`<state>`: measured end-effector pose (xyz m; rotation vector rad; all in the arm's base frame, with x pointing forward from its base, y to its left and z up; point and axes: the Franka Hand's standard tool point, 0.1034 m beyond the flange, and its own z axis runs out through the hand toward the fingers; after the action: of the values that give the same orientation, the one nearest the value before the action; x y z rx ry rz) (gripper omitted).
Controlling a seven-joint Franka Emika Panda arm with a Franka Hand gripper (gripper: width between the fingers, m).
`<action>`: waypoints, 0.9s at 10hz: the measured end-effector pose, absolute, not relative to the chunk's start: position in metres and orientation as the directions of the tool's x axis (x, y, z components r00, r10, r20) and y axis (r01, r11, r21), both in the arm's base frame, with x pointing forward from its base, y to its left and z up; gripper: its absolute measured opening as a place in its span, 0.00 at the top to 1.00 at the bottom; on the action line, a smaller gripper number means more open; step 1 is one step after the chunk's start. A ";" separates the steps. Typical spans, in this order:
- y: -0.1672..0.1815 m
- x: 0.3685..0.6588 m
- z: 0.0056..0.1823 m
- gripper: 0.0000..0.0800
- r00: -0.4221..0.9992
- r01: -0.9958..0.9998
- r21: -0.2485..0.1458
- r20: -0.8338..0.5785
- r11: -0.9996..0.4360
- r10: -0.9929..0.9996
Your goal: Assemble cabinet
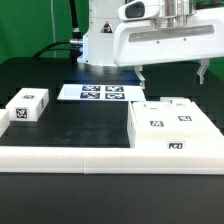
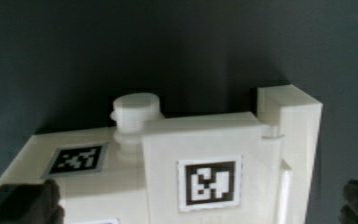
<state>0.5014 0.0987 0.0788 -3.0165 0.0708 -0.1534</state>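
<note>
The two dark fingers [image 1: 141, 76] of the white robot arm [image 1: 150, 40] stand wide apart and hold nothing. In the exterior view they hang clear above the black desk [image 1: 60, 125], over the rear part of the large white plastic cabinet box [image 1: 170, 128].

The cabinet box rests on the desk toward the exterior view's right. Its front edge lies just behind the long low white rail [image 1: 80, 160] that runs across the foreground. Three black-and-white square markers show on its faces in that view.

A small white tagged block [image 1: 27, 106] sits on the desk at the exterior view's left, well apart from the cabinet box and near the rail. It carries one marker on its front face.

The marker board [image 1: 100, 92] lies flat on the desk near the arm's base, between the block and the cabinet box.

In the wrist view, the cabinet box [image 2: 194, 150] lies below the camera. A short white cylindrical peg [image 2: 140, 106] stands upright on it. Two markers face the camera. The fingers [image 2: 25, 203] show as dark tips at both sides of the box, not touching it.
</note>
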 end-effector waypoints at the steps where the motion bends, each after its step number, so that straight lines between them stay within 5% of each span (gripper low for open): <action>1: 0.101 0.500 0.077 0.00 0.994 -0.038 -0.120 0.095 -0.992 -0.050; 5: 0.119 0.479 0.065 0.00 0.996 0.057 -0.058 0.078 -0.997 0.052; 7: 0.091 0.485 0.060 0.00 0.993 0.076 -0.073 0.096 -0.994 0.069; 9: 0.100 0.484 0.060 0.00 0.992 0.086 -0.075 0.096 -0.993 0.079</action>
<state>0.4836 0.1001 0.0605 -3.0561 -0.1271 -0.1424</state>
